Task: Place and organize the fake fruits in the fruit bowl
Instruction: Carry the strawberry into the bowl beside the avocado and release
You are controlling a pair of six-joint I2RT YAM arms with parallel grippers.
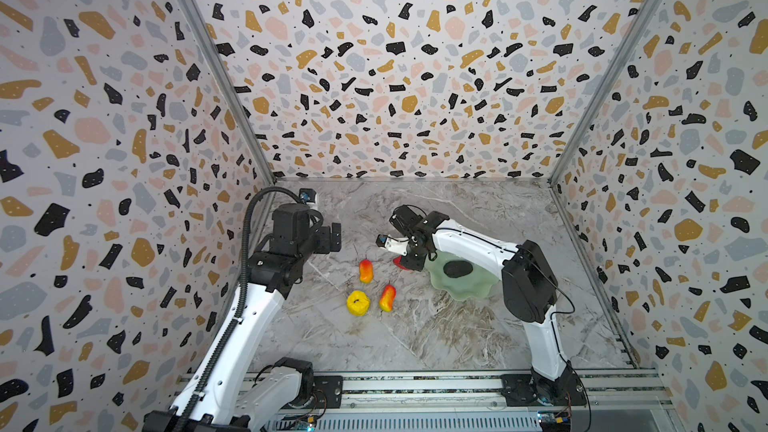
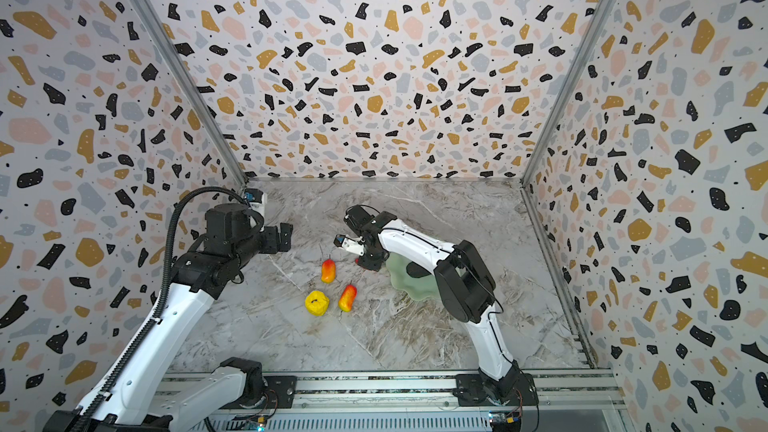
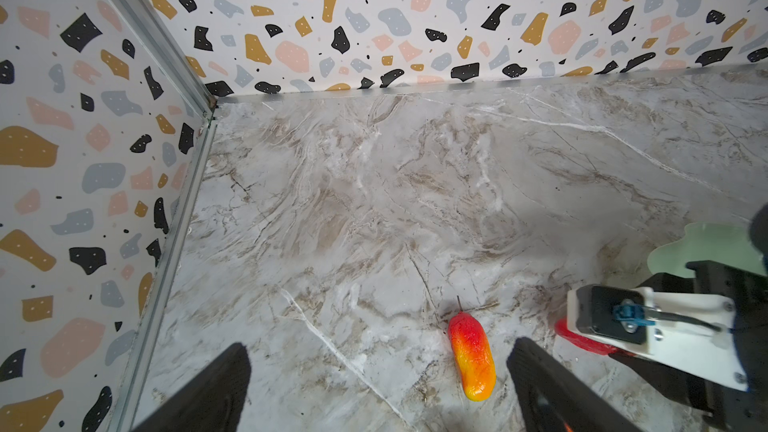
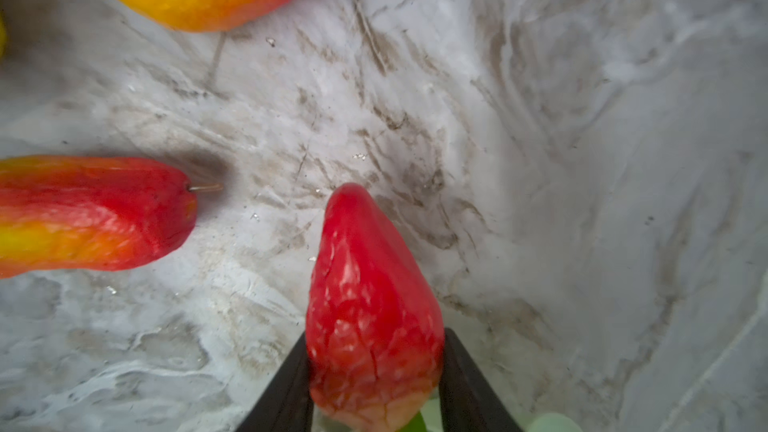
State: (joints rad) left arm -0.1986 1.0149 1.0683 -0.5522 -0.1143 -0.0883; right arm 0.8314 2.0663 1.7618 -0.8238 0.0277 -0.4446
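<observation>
Right tool (image 4: 376, 384) clamped on strawberry (image 4: 374, 305) beside bowl (image 1: 461, 293); left tool (image 3: 380, 392) apart.
In both top views the right tool holds the strawberry just beside the bowl rim. The avocado (image 1: 457, 269) lies in the bowl. The far mango (image 1: 365, 271), near mango (image 1: 387, 297) and yellow fruit (image 1: 358, 302) lie on the counter (image 1: 436, 334), left of the bowl. Left wrist view: the left tool's fingers (image 3: 208, 388) stand wide apart above the counter, near the far mango. Right wrist view: both right tool fingers (image 4: 286, 388) press the strawberry's sides.
</observation>
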